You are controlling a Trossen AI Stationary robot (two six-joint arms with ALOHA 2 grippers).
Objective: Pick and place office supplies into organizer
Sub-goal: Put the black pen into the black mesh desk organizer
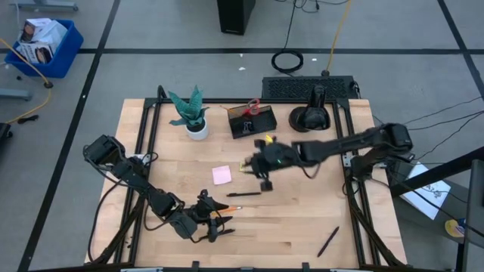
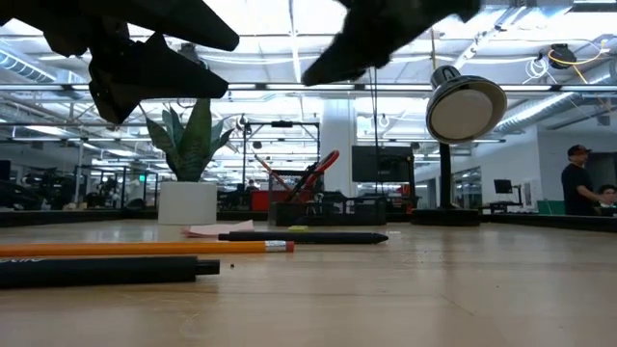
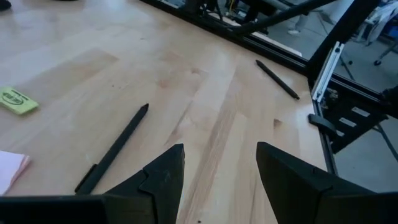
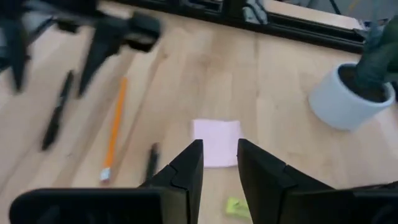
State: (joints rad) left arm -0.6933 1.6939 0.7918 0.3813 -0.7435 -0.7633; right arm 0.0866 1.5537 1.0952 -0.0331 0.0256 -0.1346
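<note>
Light wooden worktop (image 1: 302, 219) inside a black frame, on a grey floor taped with dark lines. Organizer (image 1: 252, 121) stands near the far edge beside a potted plant (image 1: 193, 115), red-handled scissors (image 1: 252, 107) upright in it. Pink sticky-note pad (image 1: 221, 175) lies mid-worktop; orange pencil (image 4: 114, 129) and black pens (image 1: 243, 194) lie toward the near edge. Left gripper (image 3: 217, 177) hovers near the front edge, fingers apart, empty. Right gripper (image 4: 219, 163) hovers over the centre, fingers slightly apart, empty. A person (image 2: 578, 183) stands in the room behind.

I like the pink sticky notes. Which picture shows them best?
The right wrist view: the pink sticky-note pad lies whole just past the right gripper. The high view shows it small, the low view edge-on, the left wrist view only a corner.
</note>
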